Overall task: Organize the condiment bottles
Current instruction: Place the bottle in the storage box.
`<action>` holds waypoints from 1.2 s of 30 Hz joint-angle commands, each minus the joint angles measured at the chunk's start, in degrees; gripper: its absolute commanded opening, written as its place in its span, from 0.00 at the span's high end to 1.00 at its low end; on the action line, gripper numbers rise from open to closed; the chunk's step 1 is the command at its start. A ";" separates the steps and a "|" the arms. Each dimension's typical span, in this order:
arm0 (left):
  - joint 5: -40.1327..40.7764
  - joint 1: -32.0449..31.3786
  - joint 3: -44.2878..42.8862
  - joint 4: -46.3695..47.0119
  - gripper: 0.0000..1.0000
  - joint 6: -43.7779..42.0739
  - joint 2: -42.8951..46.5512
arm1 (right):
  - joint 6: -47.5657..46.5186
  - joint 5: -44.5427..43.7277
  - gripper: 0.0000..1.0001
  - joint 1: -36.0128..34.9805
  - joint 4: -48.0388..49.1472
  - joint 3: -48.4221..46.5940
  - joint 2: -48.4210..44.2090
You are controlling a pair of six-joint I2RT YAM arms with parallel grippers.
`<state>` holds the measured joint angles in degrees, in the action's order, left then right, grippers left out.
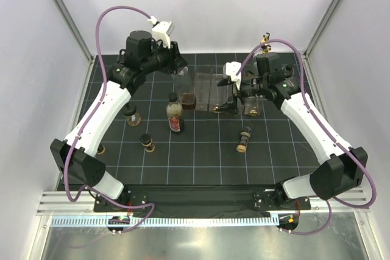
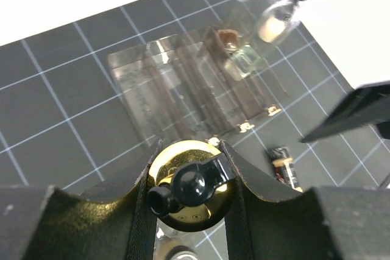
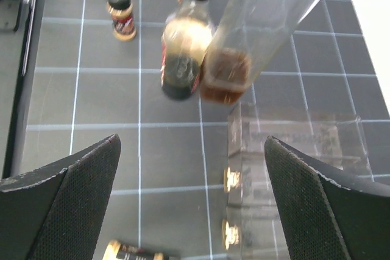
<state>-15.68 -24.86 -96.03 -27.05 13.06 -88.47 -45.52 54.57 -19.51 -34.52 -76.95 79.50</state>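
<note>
Left wrist, gold-spouted bottle (image 2: pixel 190 187) clamped between jaws

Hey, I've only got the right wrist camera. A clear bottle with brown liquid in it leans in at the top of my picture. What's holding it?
Observer: The left gripper, shut on the tall clear bottle at its gold pourer top.
Operator: Any bottles outside my frame?
Observer: A short black-capped bottle stands close beside the left arm.
Operator: And the sliver at my bottom edge?
Observer: A toppled bottle, lying on its side in front of the rack.
</note>
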 commanded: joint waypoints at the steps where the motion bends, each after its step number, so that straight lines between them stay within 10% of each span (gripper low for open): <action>1: -2.60 -1.68 -4.78 4.37 1.00 1.35 1.72 | 8.49 -2.18 0.00 -0.79 12.52 -2.07 0.91; 12: -2.95 -7.30 -7.77 5.16 1.00 2.14 -1.62 | 32.05 -4.55 0.00 -3.60 27.58 -5.58 6.71; 25: -1.98 -10.38 -9.97 5.25 1.00 2.58 -2.85 | 35.15 -9.12 0.01 -6.68 27.84 -2.68 7.77; 36: -2.42 -10.73 -9.88 5.34 1.00 3.64 -2.41 | 35.23 -9.30 0.21 -6.86 27.05 -3.03 9.62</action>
<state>-16.69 -35.31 -102.10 -27.68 14.85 -92.95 -10.52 45.34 -26.06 -9.04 -79.59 89.65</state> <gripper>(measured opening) 0.390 0.804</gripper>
